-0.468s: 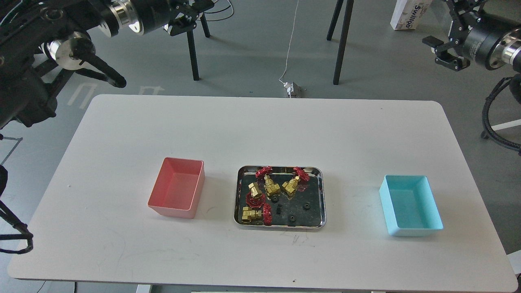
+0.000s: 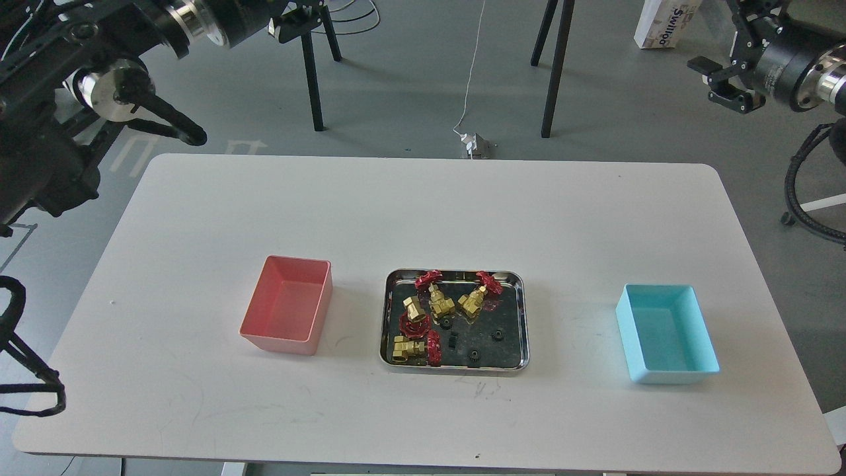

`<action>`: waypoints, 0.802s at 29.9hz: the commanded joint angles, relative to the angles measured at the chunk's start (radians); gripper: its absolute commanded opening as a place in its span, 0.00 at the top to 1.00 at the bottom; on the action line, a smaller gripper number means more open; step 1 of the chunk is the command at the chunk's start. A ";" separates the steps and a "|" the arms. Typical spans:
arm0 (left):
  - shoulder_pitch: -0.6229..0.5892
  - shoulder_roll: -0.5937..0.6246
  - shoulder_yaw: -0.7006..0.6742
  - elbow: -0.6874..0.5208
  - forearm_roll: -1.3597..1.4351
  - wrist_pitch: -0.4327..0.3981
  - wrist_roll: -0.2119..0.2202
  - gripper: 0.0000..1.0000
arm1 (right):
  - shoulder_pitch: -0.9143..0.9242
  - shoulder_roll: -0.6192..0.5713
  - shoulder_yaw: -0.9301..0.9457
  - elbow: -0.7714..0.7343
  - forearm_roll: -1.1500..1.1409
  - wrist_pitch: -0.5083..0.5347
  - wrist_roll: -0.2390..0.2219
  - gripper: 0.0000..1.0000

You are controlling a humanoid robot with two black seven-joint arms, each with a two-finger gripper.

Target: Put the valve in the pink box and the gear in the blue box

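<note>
Several brass valves with red handwheels (image 2: 433, 299) lie in the left and rear part of a shiny steel tray (image 2: 525, 317) at the table's middle. Several tiny black gears (image 2: 498, 335) lie in the same tray, to the right and front. The pink box (image 2: 284, 342) stands empty left of the tray. The blue box (image 2: 664, 377) stands empty to the right. My left gripper (image 2: 294, 23) is high at the top left, beyond the table, small and dark. My right gripper (image 2: 712, 82) is high at the top right, beyond the table, open and empty.
The white table (image 2: 423, 211) carries only the tray and the two boxes. Black stand legs (image 2: 552, 73) and a white cable with a plug (image 2: 470, 142) are on the floor behind the table. A black hose (image 2: 803, 198) hangs off the right side.
</note>
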 commanded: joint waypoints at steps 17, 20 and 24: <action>0.049 0.004 0.013 0.091 -0.010 -0.024 0.012 0.00 | 0.000 -0.001 0.016 -0.003 -0.002 -0.006 0.003 0.01; 0.049 0.000 -0.005 0.088 -0.001 -0.024 -0.002 0.02 | 0.000 0.004 0.016 -0.003 -0.003 -0.006 0.003 0.01; 0.043 0.006 -0.007 0.064 0.155 -0.024 -0.063 0.18 | 0.006 0.004 0.016 -0.003 -0.003 -0.006 0.003 0.01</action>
